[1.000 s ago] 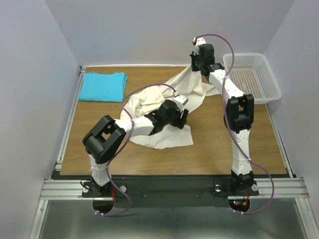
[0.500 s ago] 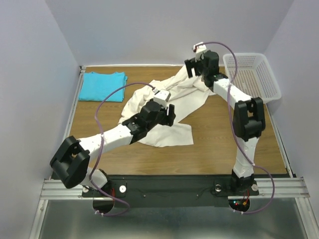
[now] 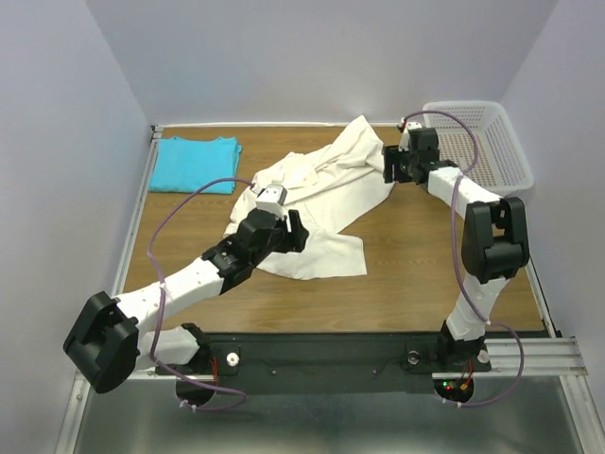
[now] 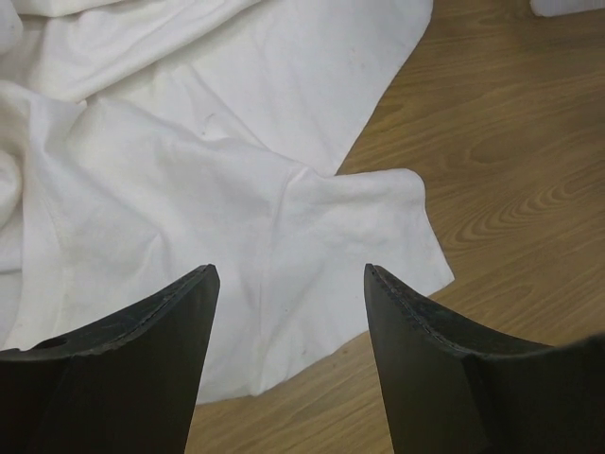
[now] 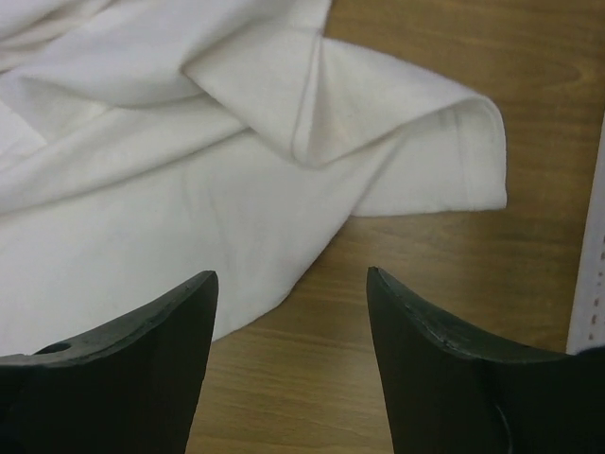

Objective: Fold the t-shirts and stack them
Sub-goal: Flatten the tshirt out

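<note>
Out on the wooden table (image 3: pixel 416 274), the cream shirt (image 3: pixel 326 184) sprawls crumpled across the middle. It runs from the far edge down toward the near side, with one flatter corner spread toward the front. Over that near part hangs the left gripper (image 4: pixel 288 274), jaws standing well apart with nothing between them; through the gap there is only pale fabric and a strip of wood grain beyond its edge. Across at the shirt's right-hand edge sits the right gripper (image 5: pixel 290 276), jaws likewise spread and empty. Below it, a hemmed flap of the cream cloth is folded back on itself, its rounded end resting on bare wood. Whether either pair of fingertips actually touches the fabric, these angles don't settle. Up in the far left corner, the blue shirt (image 3: pixel 196 163) lies flat in a tidy rectangle, well apart from the cream one and from both arms. At the far right corner stands the white basket (image 3: pixel 465 104), just beside the right gripper, its edge showing as a pale strip down the right side of that wrist view.
</note>
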### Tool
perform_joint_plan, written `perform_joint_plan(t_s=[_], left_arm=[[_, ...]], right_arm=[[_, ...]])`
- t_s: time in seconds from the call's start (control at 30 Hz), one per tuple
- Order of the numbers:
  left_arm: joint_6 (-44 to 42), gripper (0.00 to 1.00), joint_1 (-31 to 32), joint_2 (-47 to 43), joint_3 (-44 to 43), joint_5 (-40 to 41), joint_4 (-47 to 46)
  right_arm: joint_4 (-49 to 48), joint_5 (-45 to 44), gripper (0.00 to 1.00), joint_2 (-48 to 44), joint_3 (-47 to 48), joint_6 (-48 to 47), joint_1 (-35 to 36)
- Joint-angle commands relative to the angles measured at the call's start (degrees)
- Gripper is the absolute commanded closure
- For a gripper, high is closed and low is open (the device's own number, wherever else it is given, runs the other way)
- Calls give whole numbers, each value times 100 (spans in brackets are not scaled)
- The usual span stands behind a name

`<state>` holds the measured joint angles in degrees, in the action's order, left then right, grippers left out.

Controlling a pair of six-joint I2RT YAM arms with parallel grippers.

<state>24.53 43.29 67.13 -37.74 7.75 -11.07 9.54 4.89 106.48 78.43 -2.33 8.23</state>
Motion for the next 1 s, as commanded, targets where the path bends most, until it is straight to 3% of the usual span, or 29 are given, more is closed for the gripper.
perform_joint_plan(t_s=[0.0,0.1,0.57,0.77,0.8,0.93,0.97], left_arm=[[192,26,-40,-393,161,86,-150],[218,26,-75,-604,293,95,-123],[245,26,-180,-992,566,122,70],[227,26,-215,-1071,574,139,123],[227,26,-215,-1097,574,139,123],[236,26,-233,-1106,601,139,167],[236,26,-242,-1132,592,148,193]], right_arm=[[57,-1164,32,312,260,1120,65],[65,-1105,32,540,374,1278,56],[162,-876,54,1270,770,1586,65],[189,-919,58,1376,717,1613,56],[189,-919,61,1385,717,1613,47],[206,-805,99,1218,516,1569,38],[215,-805,99,1000,289,1534,47]])
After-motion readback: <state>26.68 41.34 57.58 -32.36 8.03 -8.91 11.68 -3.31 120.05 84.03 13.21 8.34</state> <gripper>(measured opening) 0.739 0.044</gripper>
